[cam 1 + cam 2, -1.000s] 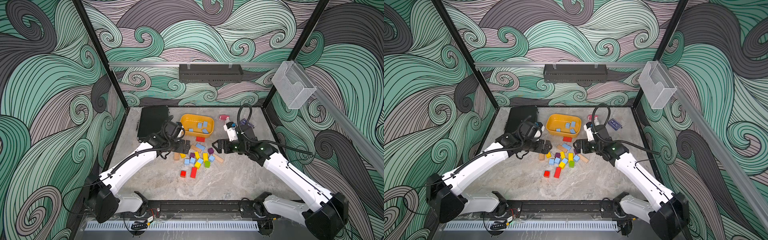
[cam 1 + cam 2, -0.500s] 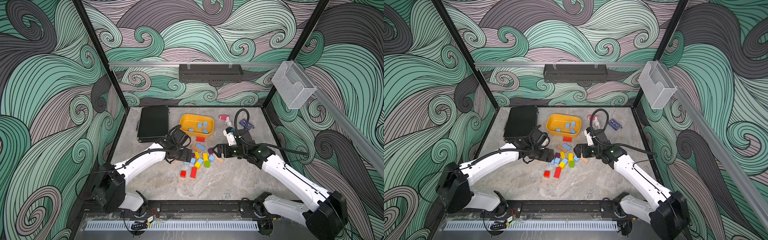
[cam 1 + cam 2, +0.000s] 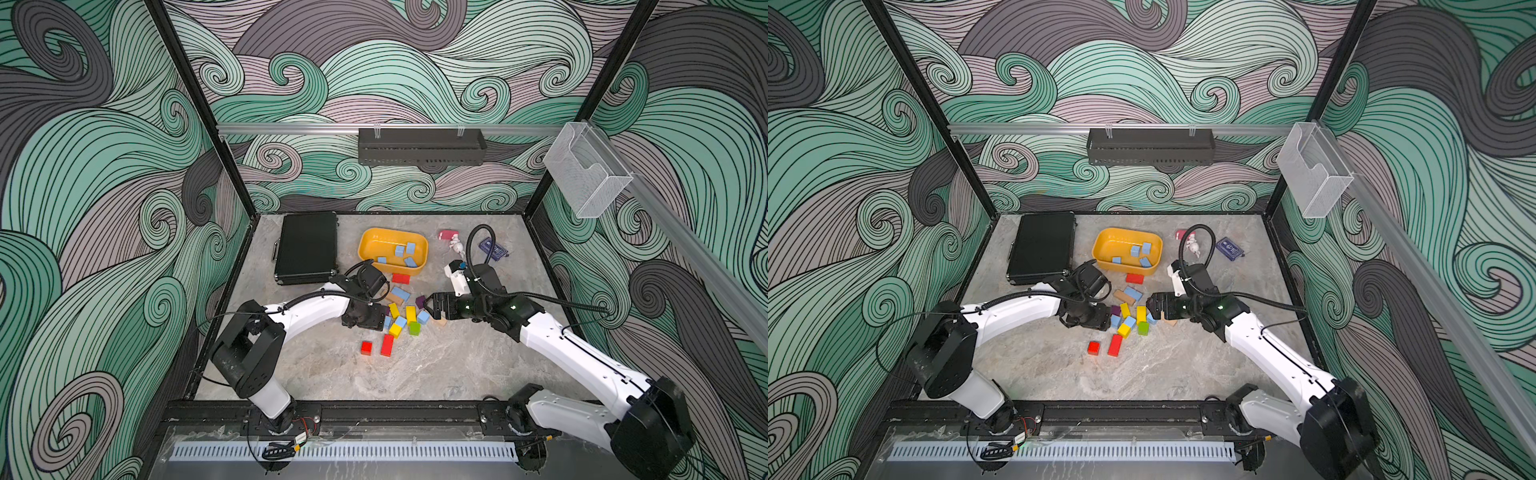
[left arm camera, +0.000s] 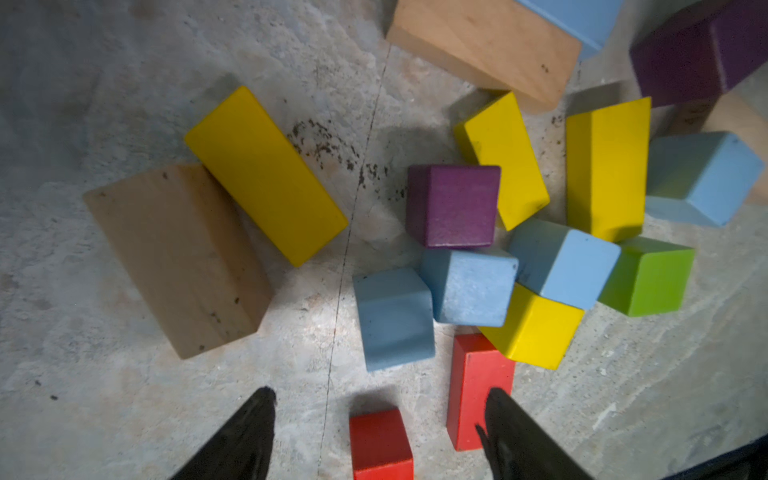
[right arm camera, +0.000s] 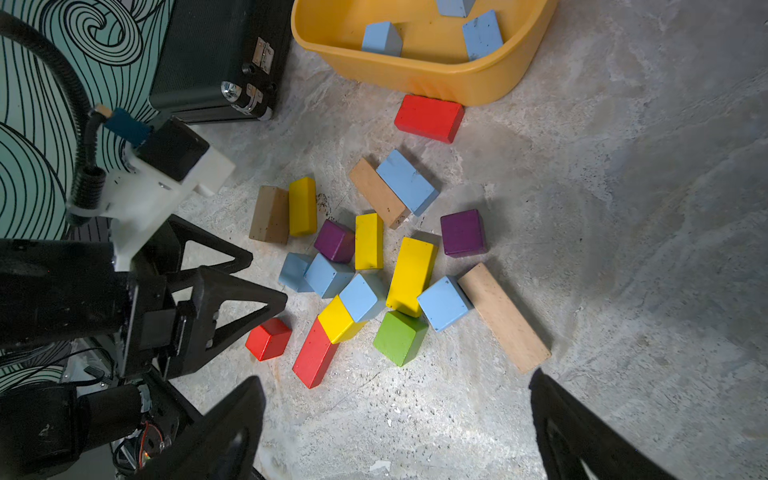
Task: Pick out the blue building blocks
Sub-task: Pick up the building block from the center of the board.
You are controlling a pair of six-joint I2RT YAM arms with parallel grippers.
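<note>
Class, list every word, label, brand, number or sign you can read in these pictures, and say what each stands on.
No text can be read in any view.
Navy packet: pale print on its face, too small and blurred to read.
Blue building blocks: plain faces, no lettering.
Black case and yellow tub: no lettering seen.

In the left wrist view a blue brick (image 4: 582, 16) and a purple cube (image 4: 706, 45) run off one edge; a red cube (image 4: 380, 444) is cut by the opposite edge. The right wrist view crops the yellow tub (image 5: 415, 79) and one blue block (image 5: 455, 7) inside it. In a top view the left pincer (image 3: 376, 322) hides the wooden block (image 4: 178, 257) and yellow brick (image 4: 266, 174). The small white thing (image 3: 457, 249) at the back, perhaps a toy, is too small to name.
</note>
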